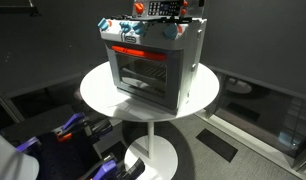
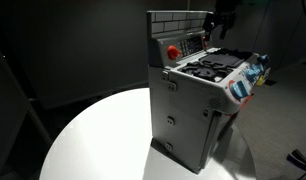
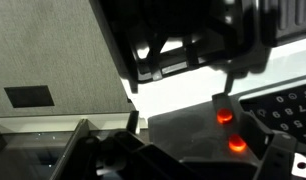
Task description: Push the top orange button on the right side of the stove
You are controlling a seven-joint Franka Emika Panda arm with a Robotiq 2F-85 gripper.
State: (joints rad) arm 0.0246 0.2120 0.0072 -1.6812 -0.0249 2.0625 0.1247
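Observation:
The stove (image 1: 148, 65) is a small silver-grey toy oven with a glass door and a red-orange strip, standing on a round white table (image 1: 98, 90). It also shows from its side in an exterior view (image 2: 193, 110), with a red-orange button (image 2: 173, 52) on its raised back panel. In the wrist view two glowing orange buttons sit on a dark panel, one (image 3: 224, 116) above the other (image 3: 237, 146). My gripper (image 3: 181, 85) hovers over the stove top (image 2: 221, 20), fingers apart and empty. One fingertip hangs just above the upper button, not visibly touching it.
The stove top carries black burners (image 2: 215, 68) and clutter (image 1: 158, 12). Light-blue knobs (image 2: 248, 80) line the front edge. A grey brick-pattern backsplash (image 2: 178, 22) rises behind the burners. A black object with purple parts (image 1: 63, 135) stands beside the table.

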